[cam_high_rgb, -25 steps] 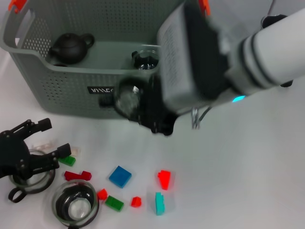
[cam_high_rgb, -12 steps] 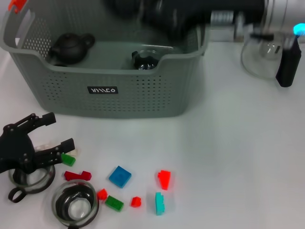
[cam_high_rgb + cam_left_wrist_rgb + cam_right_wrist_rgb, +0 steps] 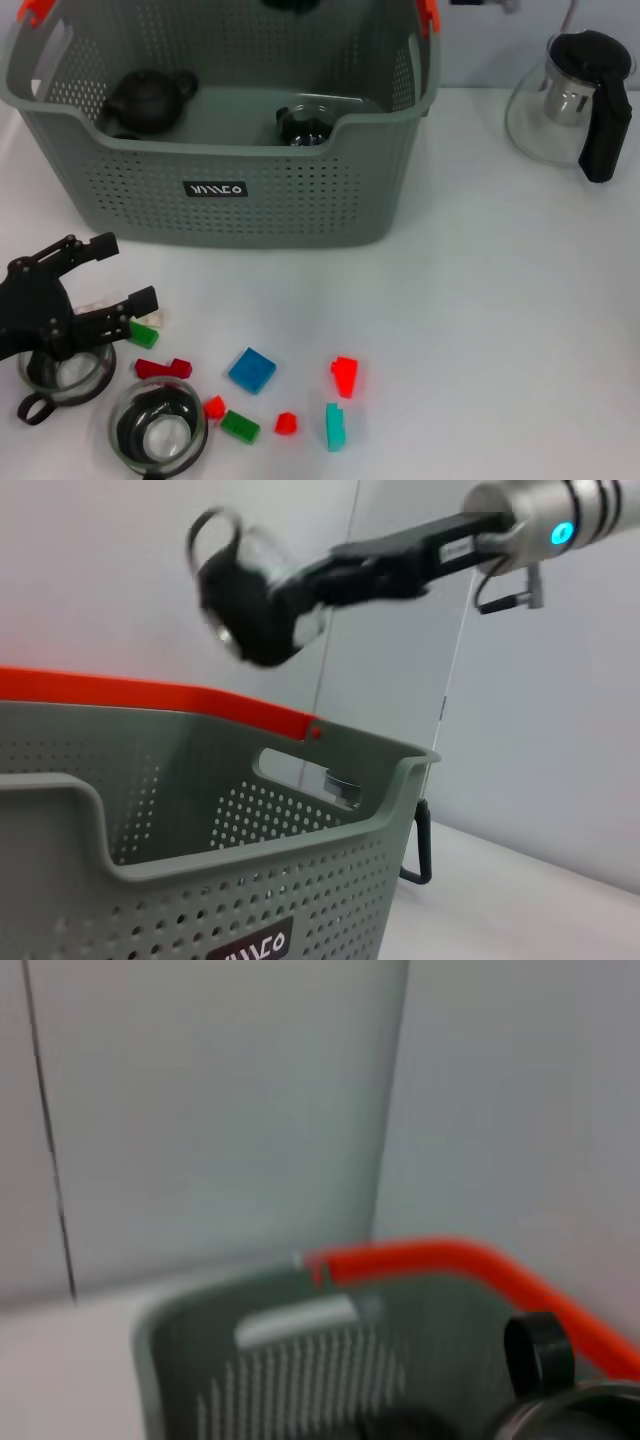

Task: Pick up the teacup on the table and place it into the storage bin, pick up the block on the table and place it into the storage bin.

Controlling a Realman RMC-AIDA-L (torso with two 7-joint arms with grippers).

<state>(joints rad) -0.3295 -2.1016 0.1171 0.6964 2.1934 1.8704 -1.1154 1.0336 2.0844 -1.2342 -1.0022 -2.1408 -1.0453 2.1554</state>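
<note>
1. The large grey perforated plastic storage bin (image 3: 230, 150) with orange-red rim clips stands at the back of the white bench (image 3: 480, 330).
2. Seen from the left wrist, the right gripper (image 3: 250, 605) hangs high above the bin, jaws closed on a small glass teacup with a looped handle (image 3: 235, 590).
3. Near the bin's front, the left gripper (image 3: 95, 290) rests over a glass cup (image 3: 55, 370), jaws spread wide.
4. A blue square block (image 3: 252, 369) lies near that gripper, apart from its jaws.
</note>
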